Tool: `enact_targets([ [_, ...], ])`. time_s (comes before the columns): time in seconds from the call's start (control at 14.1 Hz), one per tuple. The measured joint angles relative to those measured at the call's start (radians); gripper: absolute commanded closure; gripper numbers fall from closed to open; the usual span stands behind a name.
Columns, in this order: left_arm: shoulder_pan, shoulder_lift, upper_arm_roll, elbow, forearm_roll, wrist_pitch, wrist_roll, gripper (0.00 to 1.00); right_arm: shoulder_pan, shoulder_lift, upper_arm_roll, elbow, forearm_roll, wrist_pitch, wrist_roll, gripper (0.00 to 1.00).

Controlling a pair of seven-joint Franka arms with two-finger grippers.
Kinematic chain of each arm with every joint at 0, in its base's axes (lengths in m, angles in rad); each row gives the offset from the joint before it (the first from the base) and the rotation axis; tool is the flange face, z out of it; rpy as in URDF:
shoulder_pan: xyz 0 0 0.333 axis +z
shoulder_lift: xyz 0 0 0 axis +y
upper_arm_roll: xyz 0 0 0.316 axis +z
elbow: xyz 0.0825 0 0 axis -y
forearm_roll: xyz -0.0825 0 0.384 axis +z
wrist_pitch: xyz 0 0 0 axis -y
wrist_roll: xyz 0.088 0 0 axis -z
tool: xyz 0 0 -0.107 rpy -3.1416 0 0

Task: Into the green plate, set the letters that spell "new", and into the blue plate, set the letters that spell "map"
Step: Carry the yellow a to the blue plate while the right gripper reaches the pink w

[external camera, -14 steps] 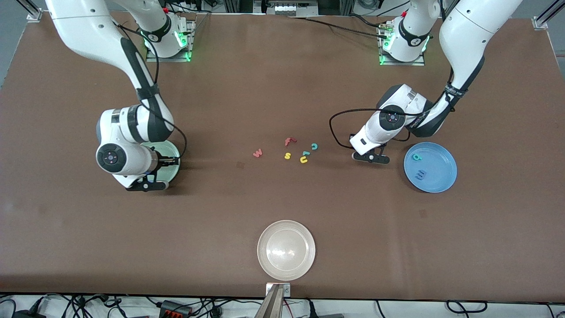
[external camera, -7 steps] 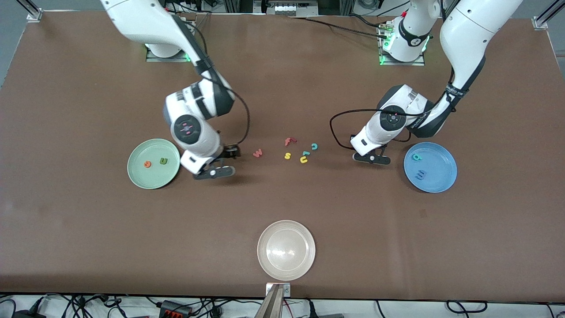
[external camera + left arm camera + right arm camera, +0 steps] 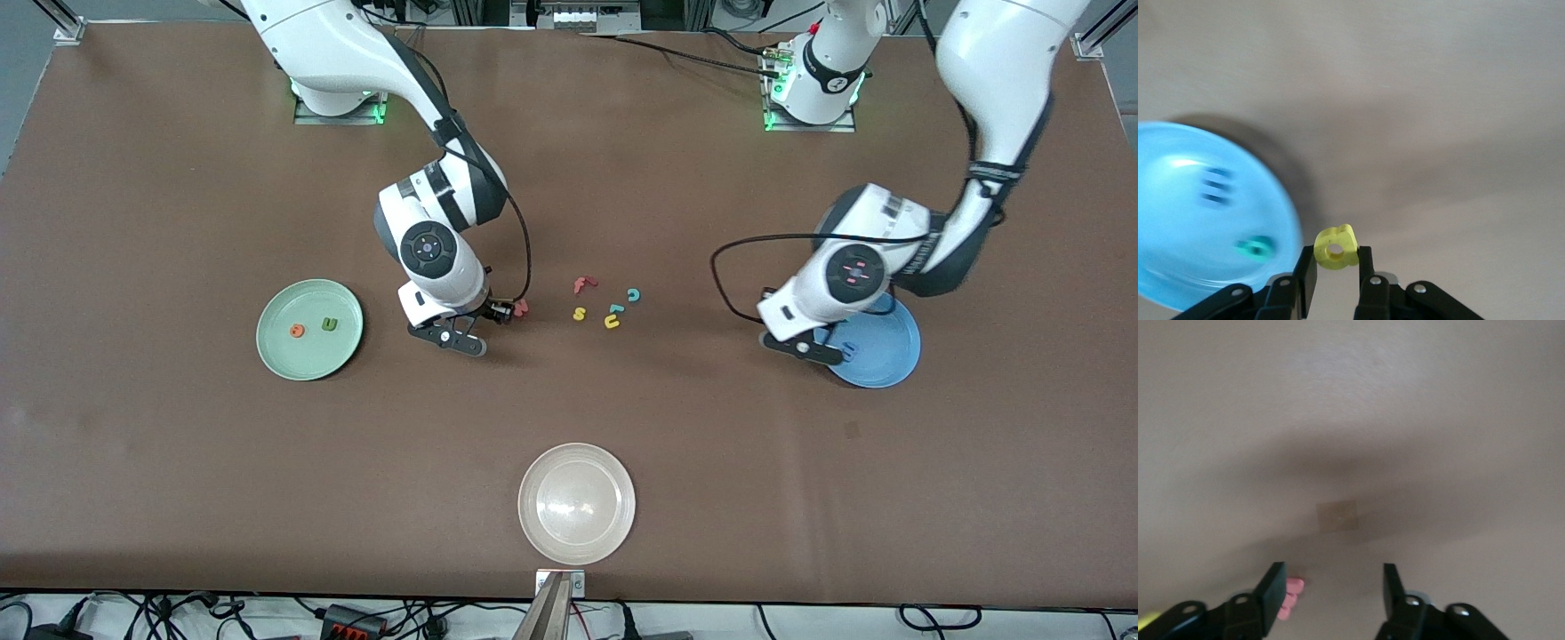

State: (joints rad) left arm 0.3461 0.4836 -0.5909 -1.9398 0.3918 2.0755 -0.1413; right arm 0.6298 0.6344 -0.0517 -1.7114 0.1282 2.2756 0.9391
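The green plate point(image 3: 309, 354) holds the orange e point(image 3: 297, 331) and the dark green n point(image 3: 330, 324). The red-pink w point(image 3: 522, 308) lies on the table toward the letter cluster. My right gripper point(image 3: 500, 312) is low beside it, open. In the right wrist view the w point(image 3: 1291, 597) shows just inside one finger point(image 3: 1273, 590), between the two. My left gripper point(image 3: 1337, 252) is shut on the yellow p point(image 3: 1336, 247), just off the rim of the blue plate point(image 3: 1171, 220). That plate holds the blue m point(image 3: 1217, 187) and the teal a point(image 3: 1257, 249).
Loose letters lie mid-table: a red f point(image 3: 582, 284), a yellow s point(image 3: 579, 313), a teal c point(image 3: 633, 294), a teal letter point(image 3: 615, 309) and a yellow u shape point(image 3: 612, 322). A cream-white plate point(image 3: 576, 503) stands near the front edge. The left arm covers part of the blue plate point(image 3: 880, 356).
The right arm swung from over the green plate across to the red-pink w and is now beside it. The left arm carried the yellow p toward the blue plate.
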Motion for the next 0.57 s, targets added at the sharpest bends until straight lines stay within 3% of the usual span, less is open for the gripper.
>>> enact_targets([
  [0.14, 0.084, 0.004, 0.006, 0.014, 0.014, 0.0, 0.147, 0.76, 0.006, 0.027, 0.013, 0.033, 0.0, 0.002, 0.141, 0.37],
  [0.21, 0.125, 0.013, 0.008, 0.02, 0.039, 0.001, 0.203, 0.59, 0.019, 0.041, 0.017, 0.05, 0.0, 0.002, 0.183, 0.37],
  [0.28, 0.161, 0.028, 0.009, 0.027, 0.058, 0.002, 0.245, 0.21, 0.038, 0.054, 0.019, 0.063, 0.0, 0.002, 0.217, 0.37],
  [0.36, 0.186, 0.048, 0.01, 0.034, 0.068, 0.003, 0.269, 0.0, 0.055, 0.065, 0.02, 0.07, 0.0, 0.002, 0.245, 0.37],
  [0.57, 0.197, 0.085, 0.005, 0.047, 0.076, 0.006, 0.283, 0.0, 0.069, 0.079, 0.02, 0.079, 0.0, 0.003, 0.279, 0.37],
])
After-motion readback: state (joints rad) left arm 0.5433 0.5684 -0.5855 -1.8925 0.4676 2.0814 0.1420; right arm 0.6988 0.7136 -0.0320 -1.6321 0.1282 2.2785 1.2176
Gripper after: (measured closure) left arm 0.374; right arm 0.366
